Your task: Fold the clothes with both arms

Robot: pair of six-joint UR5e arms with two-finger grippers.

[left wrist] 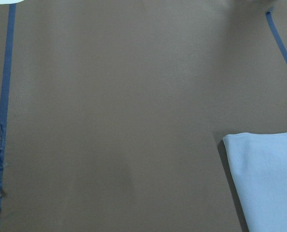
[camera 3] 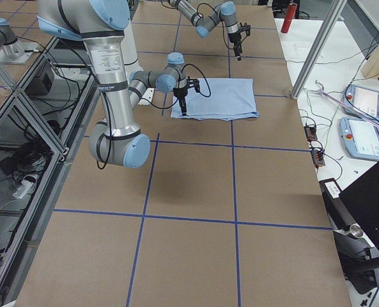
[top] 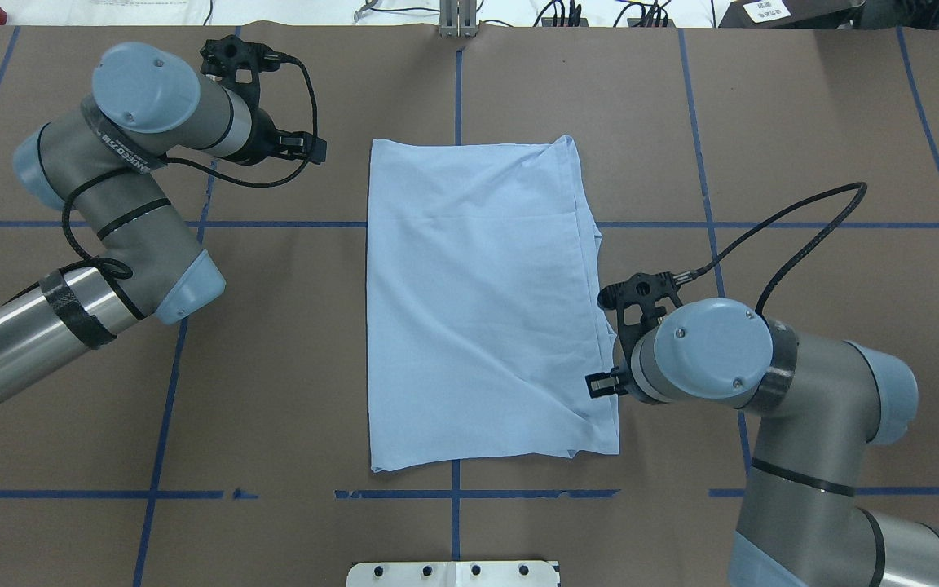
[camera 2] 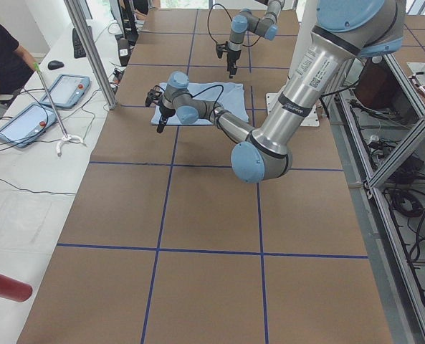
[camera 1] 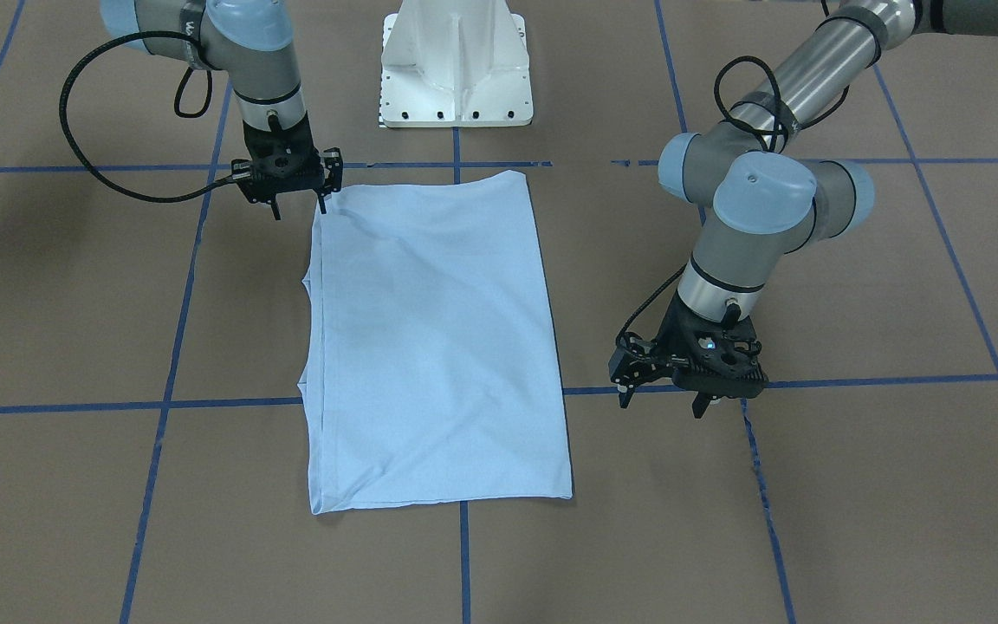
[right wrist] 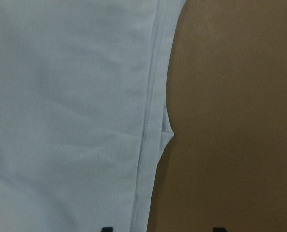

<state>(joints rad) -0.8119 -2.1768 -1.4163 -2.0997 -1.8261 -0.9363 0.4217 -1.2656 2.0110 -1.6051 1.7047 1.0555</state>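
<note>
The pale blue shirt (camera 1: 438, 338) lies flat on the brown table, folded into a tall rectangle (top: 478, 302), with no print or collar showing. My right gripper (camera 1: 300, 208) stands open over the shirt's corner nearest the robot base. In the right wrist view one fingertip (right wrist: 107, 228) is over the cloth's layered hem (right wrist: 70, 111) and the other is over bare table. My left gripper (camera 1: 662, 400) hangs open above bare table, off the shirt's opposite long edge near its far corner. The left wrist view shows only that corner (left wrist: 269, 179). Neither gripper holds anything.
The white pedestal base (camera 1: 456, 65) stands just behind the shirt. Blue tape lines (camera 1: 161, 405) grid the brown table. A side bench with tablets (camera 2: 26, 122), cables and a seated person (camera 2: 1, 57) runs along the far side, and a red cylinder (camera 2: 4, 285) lies on it.
</note>
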